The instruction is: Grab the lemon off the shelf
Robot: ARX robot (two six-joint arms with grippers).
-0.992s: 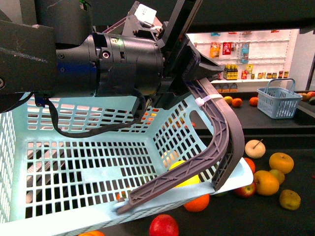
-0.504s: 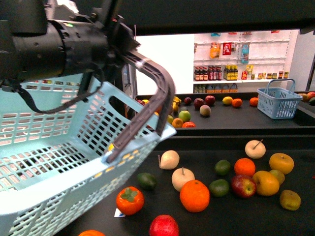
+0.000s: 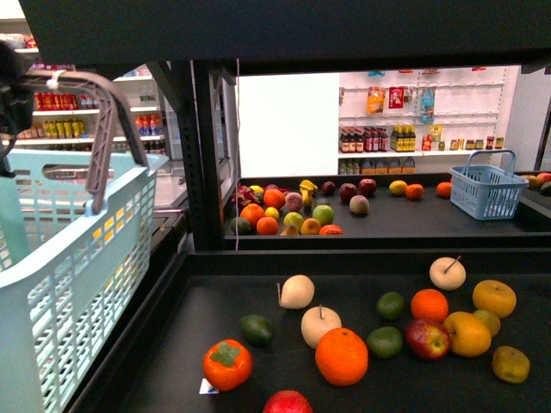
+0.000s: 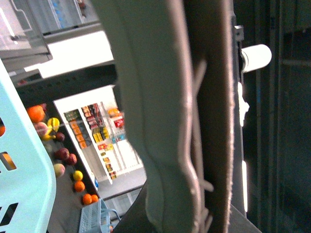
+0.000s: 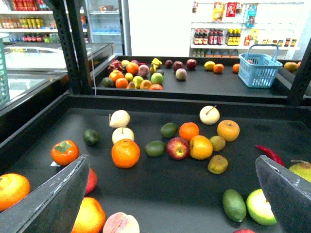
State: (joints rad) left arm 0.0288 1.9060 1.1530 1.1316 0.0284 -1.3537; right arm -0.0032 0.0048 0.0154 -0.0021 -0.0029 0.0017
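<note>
right claw [image 5: 170,204] gapes wide, empty. the likely lemon [image 3: 398,187] lies far ahead, slightly right, on the shelf's [image 3: 482,225] back tier, so the right arm is nearer. left claw [image 3: 7,86] holds the basket [image 3: 77,284].

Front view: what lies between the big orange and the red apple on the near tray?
A dark green fruit lies between the orange and the apple, close to both. The front view shows it, and the right wrist view too.
</note>
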